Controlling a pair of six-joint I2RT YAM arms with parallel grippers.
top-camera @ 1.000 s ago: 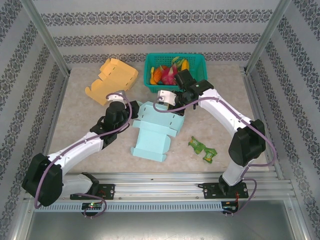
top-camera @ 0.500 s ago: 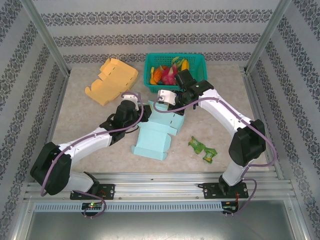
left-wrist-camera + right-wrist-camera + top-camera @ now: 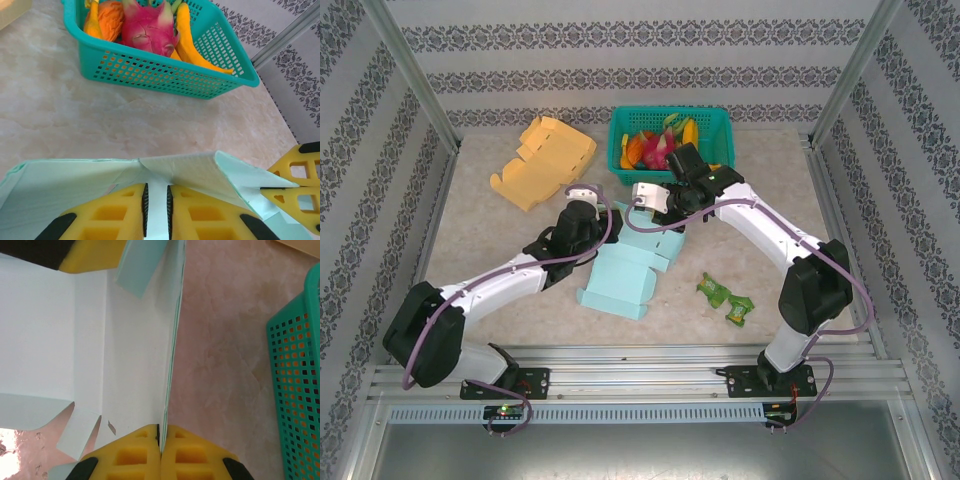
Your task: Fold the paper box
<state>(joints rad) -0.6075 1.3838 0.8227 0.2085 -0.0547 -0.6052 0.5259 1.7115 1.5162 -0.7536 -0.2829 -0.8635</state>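
The pale blue paper box (image 3: 620, 275) lies part-folded at the table's middle. My right gripper (image 3: 642, 203) is at its far edge, shut on a thin upright wall of the box (image 3: 120, 340), with the fingertips (image 3: 160, 427) pinched on the wall's edge. My left gripper (image 3: 592, 208) is at the box's far left corner. In the left wrist view its jaws (image 3: 156, 186) stand a narrow gap apart, with white paper showing in the gap. A raised flap (image 3: 200, 172) curls just past the tips. Whether the paper is pinched is not clear.
A teal basket (image 3: 670, 118) of toy fruit stands just behind both grippers, close in the left wrist view (image 3: 150, 70). A flat orange box (image 3: 545, 160) lies at the back left. Green wrappers (image 3: 725, 298) lie to the right of the blue box.
My left arm swung right, from beside the box to its far left corner. The box slid a little toward the near left. My right gripper stayed about where it was, still pinching the wall.
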